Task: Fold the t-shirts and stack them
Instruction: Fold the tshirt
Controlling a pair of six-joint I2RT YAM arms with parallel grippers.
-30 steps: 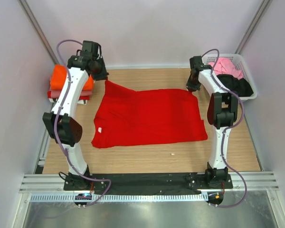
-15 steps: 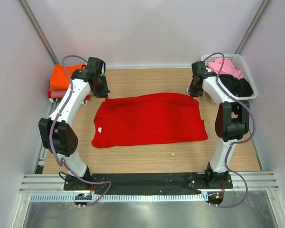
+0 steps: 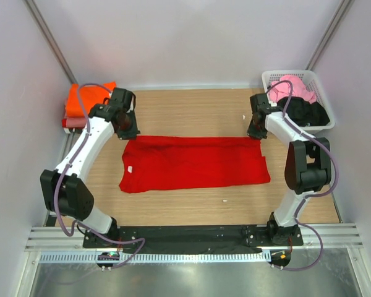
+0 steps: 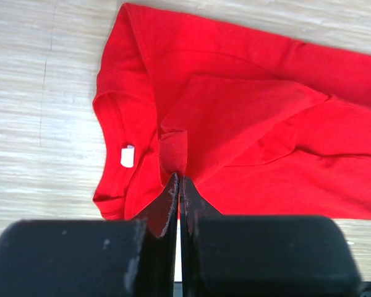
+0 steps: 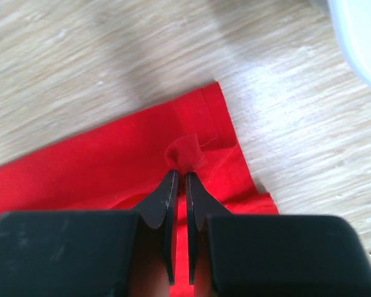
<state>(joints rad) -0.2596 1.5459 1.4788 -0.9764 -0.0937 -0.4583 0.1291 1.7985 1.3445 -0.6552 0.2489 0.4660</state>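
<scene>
Clamping tuft of red t-shirt (image 3: 195, 164) between pressed-together jaws of left gripper (image 4: 178, 180), near collar, by white label (image 4: 127, 155). Beyond, far-left: orange t-shirt (image 3: 86, 99). Spread mid wooden table (image 3: 191, 105), far edge doubled over. Pinching far-right hem corner in right gripper (image 5: 179, 173) jaws. Far right: white basket (image 3: 269, 77) holding pink t-shirt (image 3: 294, 86), black t-shirt (image 3: 309, 112).

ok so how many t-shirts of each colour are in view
bright red cloth t-shirt: 1
orange cloth t-shirt, folded: 1
salmon-pink cloth t-shirt beneath it: 1
pink cloth t-shirt in white slatted plastic basket: 1
black cloth t-shirt in basket: 1
total: 5
</scene>
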